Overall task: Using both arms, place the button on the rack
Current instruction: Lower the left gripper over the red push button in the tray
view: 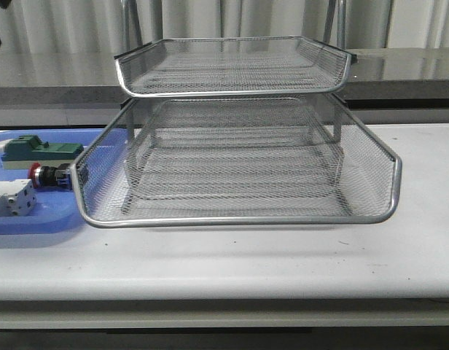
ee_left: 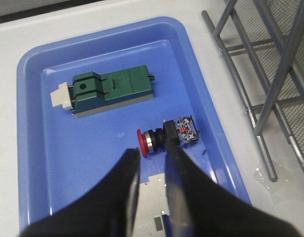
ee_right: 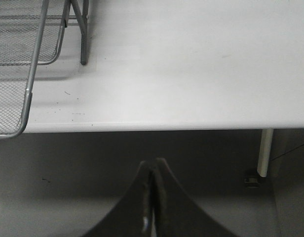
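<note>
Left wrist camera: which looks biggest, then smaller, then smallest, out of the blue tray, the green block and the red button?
1. Blue tray, by far the biggest; it holds the other two.
2. Green block.
3. Button, smallest, though it lies a bit nearer the camera.

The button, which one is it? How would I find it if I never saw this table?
Look at the blue tray left of the big wire rack. The button lies on its side in the tray, near the rack's edge. It alone has a round red cap; the green block and white block have none.
</note>
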Tool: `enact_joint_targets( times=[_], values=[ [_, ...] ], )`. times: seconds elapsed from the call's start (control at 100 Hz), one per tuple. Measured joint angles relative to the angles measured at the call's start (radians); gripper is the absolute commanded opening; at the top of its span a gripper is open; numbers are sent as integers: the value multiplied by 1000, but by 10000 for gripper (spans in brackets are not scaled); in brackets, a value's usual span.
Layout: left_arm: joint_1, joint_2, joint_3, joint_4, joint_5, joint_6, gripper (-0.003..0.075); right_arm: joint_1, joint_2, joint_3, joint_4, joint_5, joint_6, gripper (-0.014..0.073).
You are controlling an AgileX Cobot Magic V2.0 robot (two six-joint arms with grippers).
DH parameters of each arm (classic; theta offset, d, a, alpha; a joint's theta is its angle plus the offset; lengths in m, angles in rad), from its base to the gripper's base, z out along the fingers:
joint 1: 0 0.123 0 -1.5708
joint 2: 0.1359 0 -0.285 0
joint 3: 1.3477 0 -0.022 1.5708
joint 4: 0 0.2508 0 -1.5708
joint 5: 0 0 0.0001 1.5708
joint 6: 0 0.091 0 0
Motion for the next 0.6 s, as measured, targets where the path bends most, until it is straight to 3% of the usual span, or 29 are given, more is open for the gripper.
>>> enact_joint_targets(
  times=[0.09, 0.16, 0.6],
  values=[
    [0, 26, -9, 0, 4, 12, 584, 0, 0, 0, 0, 2, 0, -69],
    [0, 36, -11, 0, 5, 16, 654, 0, 0, 0, 0, 2, 0, -69],
    [0, 48, -11, -31, 2, 31, 659, 0, 0, 0, 0, 2, 0, -69]
  ],
)
